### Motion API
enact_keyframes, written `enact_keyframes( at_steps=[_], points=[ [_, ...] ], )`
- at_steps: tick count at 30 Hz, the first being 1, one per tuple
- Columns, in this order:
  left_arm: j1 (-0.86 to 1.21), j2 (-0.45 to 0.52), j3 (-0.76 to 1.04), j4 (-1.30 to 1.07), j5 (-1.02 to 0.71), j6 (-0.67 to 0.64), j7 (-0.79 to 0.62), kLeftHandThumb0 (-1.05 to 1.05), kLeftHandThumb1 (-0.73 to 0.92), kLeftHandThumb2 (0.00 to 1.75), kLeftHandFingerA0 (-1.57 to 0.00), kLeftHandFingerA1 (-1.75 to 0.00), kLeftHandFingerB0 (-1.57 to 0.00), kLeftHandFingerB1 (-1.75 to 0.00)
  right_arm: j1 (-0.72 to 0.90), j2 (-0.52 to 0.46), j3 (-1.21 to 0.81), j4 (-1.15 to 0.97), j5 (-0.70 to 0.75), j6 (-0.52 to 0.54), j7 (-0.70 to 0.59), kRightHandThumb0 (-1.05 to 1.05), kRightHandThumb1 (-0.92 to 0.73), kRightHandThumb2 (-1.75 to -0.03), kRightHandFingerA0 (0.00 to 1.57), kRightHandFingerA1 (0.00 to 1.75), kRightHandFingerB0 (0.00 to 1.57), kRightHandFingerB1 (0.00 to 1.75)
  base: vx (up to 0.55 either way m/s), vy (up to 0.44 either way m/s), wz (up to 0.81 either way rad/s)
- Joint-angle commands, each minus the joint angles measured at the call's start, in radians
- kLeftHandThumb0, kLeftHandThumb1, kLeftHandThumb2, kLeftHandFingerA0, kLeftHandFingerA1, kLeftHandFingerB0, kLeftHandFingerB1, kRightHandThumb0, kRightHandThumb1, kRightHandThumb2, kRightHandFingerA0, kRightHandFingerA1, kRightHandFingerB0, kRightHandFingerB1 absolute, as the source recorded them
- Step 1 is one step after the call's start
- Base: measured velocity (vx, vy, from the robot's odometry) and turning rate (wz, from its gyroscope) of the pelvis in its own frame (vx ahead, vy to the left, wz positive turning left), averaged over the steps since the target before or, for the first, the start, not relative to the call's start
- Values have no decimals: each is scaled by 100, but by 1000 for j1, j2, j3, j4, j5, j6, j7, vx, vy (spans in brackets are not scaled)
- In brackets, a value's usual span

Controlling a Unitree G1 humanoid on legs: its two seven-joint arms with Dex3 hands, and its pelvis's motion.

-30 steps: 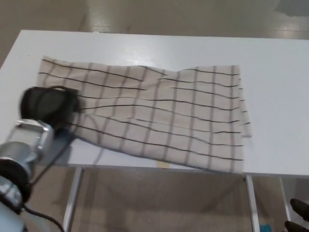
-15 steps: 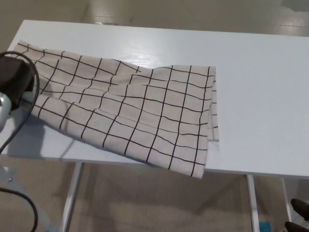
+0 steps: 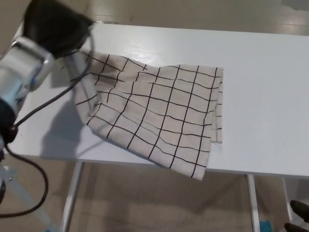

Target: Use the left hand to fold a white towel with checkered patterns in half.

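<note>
No containers on the desk (image 3: 260, 87); the only item it carries is the towel.

Towel (image 3: 159, 116): off-white cloth with a thin black grid of checks. It lies on the white desk, mostly flat, with soft ripples running across the middle. Its right edge shows a doubled layer, two hems lying one just over the other. Its near corner (image 3: 195, 171) hangs slightly past the front edge of the desk. The left end is raised off the surface and pulled up into a narrow gathered strip that runs toward my left hand.

Left hand (image 3: 55, 26): black, at the upper left, above the desk's far-left corner. The raised towel end meets it at its lower right side, so the cloth hangs down and to the right of my fingers. My fingers appear closed on that end, though the hand is blurred and I cannot separate thumb from fingers. The silver forearm (image 3: 21, 72) runs down from the hand, with a black cable (image 3: 29, 159) looping below it. A shadow falls on the desk beneath the lifted cloth, left of the flat part.

Right hand (image 3: 297, 217): only dark tips show at the bottom right corner, slightly above desk level, well apart from the towel. Cannot tell how its fingers stand.

Desk legs (image 3: 72, 193) and pale floor visible beneath.
</note>
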Motion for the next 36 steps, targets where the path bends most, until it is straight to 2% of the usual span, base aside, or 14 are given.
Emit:
enact_keyframes(
  at_steps=[1, 2, 4, 5, 8, 13, 17, 25, 28, 30, 31, 32, 34, 36],
  points=[
    [-93, -62, -54, -133, 98, -152, 94, -32, 34, 74, -121, -144, -96, -129, 6, 4, 1, -12, 20, 19, 8, -24, -66, -60, 54, 52, 57, 50, 0, 0, 0],
    [-98, -71, -59, -157, 101, -169, 91, -30, 52, 57, -90, -173, -85, -140, 7, 2, 2, -13, 14, 16, 4, -24, -66, -60, 54, 51, 59, 51, 0, 0, 0],
    [-98, -88, -61, -194, 101, -180, 92, -26, 49, 55, -92, -172, -97, -117, 7, 0, 1, -12, 10, 13, 3, -24, -66, -60, 54, 51, 60, 52, 0, 0, 0],
    [-92, -108, -71, -258, 110, -203, 96, -23, 37, 83, -127, -135, -102, -91, 10, -4, 4, -14, -12, 11, -10, -24, -66, -60, 54, 49, 62, 52, 0, 0, 0],
    [-83, -126, -82, -323, 118, -236, 96, -27, 50, 55, -105, -153, -106, -59, 11, -7, 7, -20, -30, 14, -22, -26, -66, -59, 57, 49, 64, 52, 0, 0, 0],
    [-60, -168, -94, -427, 128, -277, 80, -28, 50, 57, -106, -153, -111, -70, 8, -1, 4, -21, 1, 18, -5, -27, -66, -59, 57, 49, 64, 53, 0, 0, 0],
    [-29, -214, -113, -494, 151, -295, 45, -34, 53, 57, -98, -169, -75, -159, 13, -4, 11, -20, -28, -6, -23, -27, -65, -59, 59, 49, 66, 53, 0, 0, 0],
    [75, -241, -134, -558, 162, -320, -41, -26, 40, 84, -128, -138, -103, -118, 16, -10, 22, -37, -51, 13, -35, -29, -64, -59, 60, 49, 67, 52, 0, 0, 0],
    [122, -249, -126, -548, 134, -319, -119, -28, 55, 56, -99, -161, -105, -96, 13, -5, 18, -35, -28, 17, -23, -28, -65, -59, 60, 49, 67, 52, 0, 0, 0],
    [176, -250, -105, -571, 58, -280, -303, -32, 51, 59, -96, -153, -101, -76, 21, -4, 20, -56, -38, 40, -32, -29, -65, -59, 61, 51, 67, 51, 0, 0, 0],
    [204, -250, -96, -591, 35, -232, -417, -45, 53, 57, -88, -89, -80, -48, 20, -8, 23, -60, -50, 47, -37, -29, -64, -59, 63, 51, 66, 51, 0, 0, 0],
    [230, -251, -88, -611, 20, -182, -527, -45, 53, 57, -88, -89, -80, -48, 17, -12, 25, -61, -62, 51, -42, -29, -64, -59, 63, 51, 66, 51, 0, 0, 0],
    [273, -266, -77, -651, 28, -48, -739, -79, 59, 58, 0, -25, -11, -25, 14, -19, 24, -53, -55, 34, -28, -29, -64, -59, 63, 50, 66, 51, 0, 0, 0],
    [284, -273, -70, -663, 18, -10, -801, -79, 59, 58, 0, -25, -11, -25, 14, -20, 24, -51, -54, 32, -26, -29, -64, -59, 63, 50, 66, 51, 0, 0, 0]
  ],
)
